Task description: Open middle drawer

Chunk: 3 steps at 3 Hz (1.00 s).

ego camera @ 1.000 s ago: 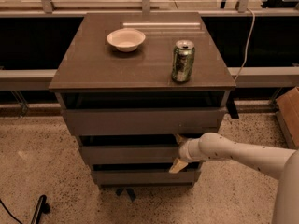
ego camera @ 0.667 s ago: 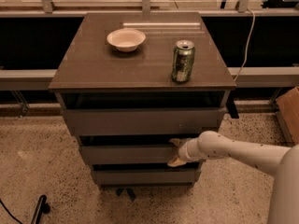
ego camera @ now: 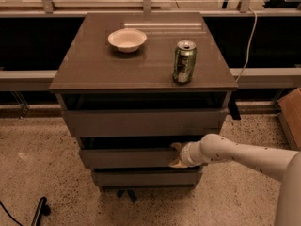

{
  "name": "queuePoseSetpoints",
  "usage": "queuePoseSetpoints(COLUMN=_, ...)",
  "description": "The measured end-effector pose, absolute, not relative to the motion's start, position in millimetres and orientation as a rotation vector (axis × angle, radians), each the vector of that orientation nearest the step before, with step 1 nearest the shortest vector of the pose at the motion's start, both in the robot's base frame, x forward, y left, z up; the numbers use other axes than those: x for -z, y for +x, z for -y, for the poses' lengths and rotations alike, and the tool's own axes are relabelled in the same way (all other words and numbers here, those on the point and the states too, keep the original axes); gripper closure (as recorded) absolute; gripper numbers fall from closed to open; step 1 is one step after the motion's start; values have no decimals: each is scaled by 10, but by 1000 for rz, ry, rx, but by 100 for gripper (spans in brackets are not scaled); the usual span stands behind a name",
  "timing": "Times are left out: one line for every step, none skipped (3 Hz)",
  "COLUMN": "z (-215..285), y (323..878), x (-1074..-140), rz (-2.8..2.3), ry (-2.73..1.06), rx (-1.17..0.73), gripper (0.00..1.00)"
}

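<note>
The cabinet has three grey-brown drawers. The middle drawer [ego camera: 127,157] is the shallow central one with a plain flat front. My gripper [ego camera: 177,155] comes in from the right on a white arm and sits at the right part of that drawer's front, with a tan finger [ego camera: 176,147] at its top edge and another at its bottom edge. The taller top drawer [ego camera: 141,122] is above it and the lowest drawer [ego camera: 143,178] is below.
On the cabinet top [ego camera: 94,65] stand a white bowl [ego camera: 127,39] and a green can [ego camera: 184,61]. A cardboard box [ego camera: 290,113] is at the right. A dark rail and ledge run behind the cabinet. Speckled floor lies in front.
My gripper has moved a little to the left along the middle drawer's front. The middle drawer has come out slightly.
</note>
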<state>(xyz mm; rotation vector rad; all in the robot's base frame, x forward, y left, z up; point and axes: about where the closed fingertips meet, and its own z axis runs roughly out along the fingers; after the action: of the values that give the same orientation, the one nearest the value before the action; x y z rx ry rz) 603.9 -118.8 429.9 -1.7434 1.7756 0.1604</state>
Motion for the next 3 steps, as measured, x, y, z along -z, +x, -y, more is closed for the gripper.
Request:
queuePoseSetpoints(z=1139, y=5673, x=-4286, rz=-1746, ry=-1803, rx=-205, gripper=50)
queuePoseSetpoints(z=1025, y=5367, x=-4269, rz=-1693, ry=-1867, rx=-254, gripper=51)
queuePoseSetpoints(z=980, y=5186, x=-4266, rz=-1662, ry=-1883, rx=-272, gripper=47)
